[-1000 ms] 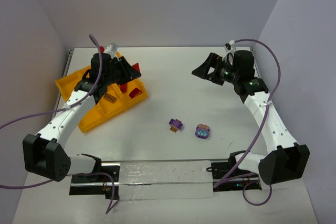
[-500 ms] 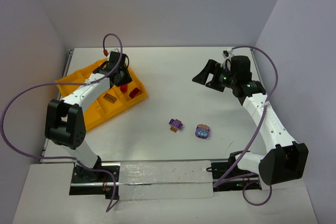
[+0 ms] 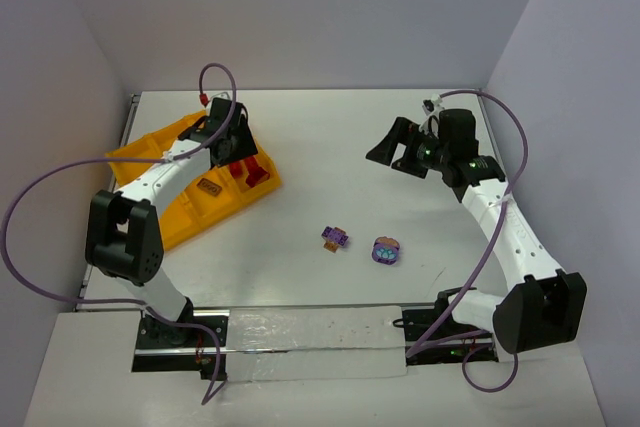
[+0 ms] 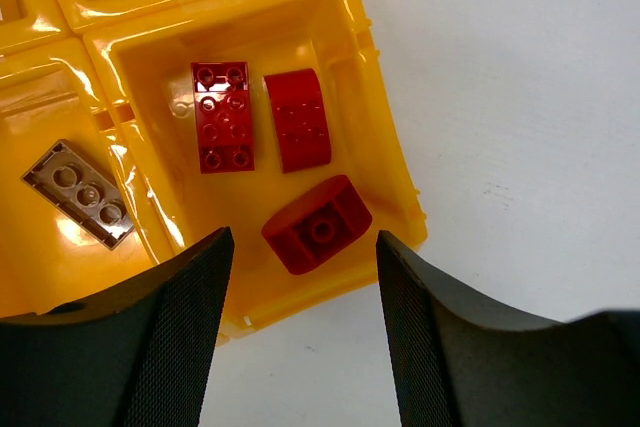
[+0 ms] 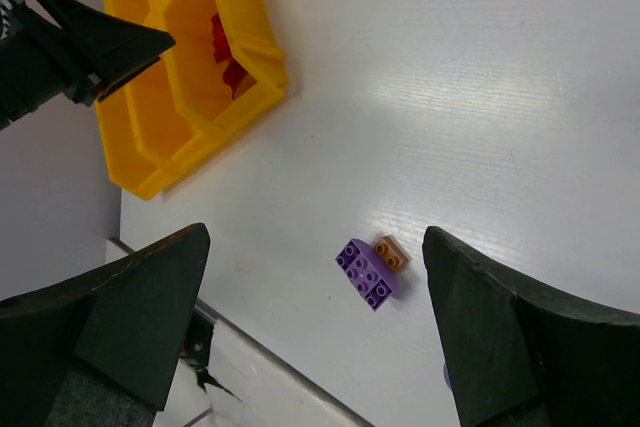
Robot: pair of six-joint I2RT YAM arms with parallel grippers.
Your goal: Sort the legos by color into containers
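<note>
Three red legos lie in the corner cell of the yellow-orange tray (image 4: 385,197): a flat studded one (image 4: 222,115), a curved one (image 4: 297,119) and a chunky one (image 4: 317,224). My left gripper (image 4: 305,337) is open and empty above that cell's outer corner, also in the top view (image 3: 235,150). A purple lego with an orange bit (image 3: 336,238) and a purple one with light-blue bits (image 3: 386,250) lie on the white table. My right gripper (image 5: 315,317) is open and empty, high above the purple-orange lego (image 5: 365,272); in the top view it (image 3: 393,147) is at the back right.
A brown-grey flat brick (image 4: 80,192) lies in the neighbouring tray cell. The tray (image 3: 175,209) sits at the table's left, angled. A purple cable (image 3: 30,207) loops left of the left arm. A clear strip (image 3: 310,342) runs along the near edge.
The left arm has lowered its gripper and swung it a little left over the tray's corner cell. The right gripper has dipped slightly. A red lego has gone from the left gripper into the tray; the other legos have not moved.
</note>
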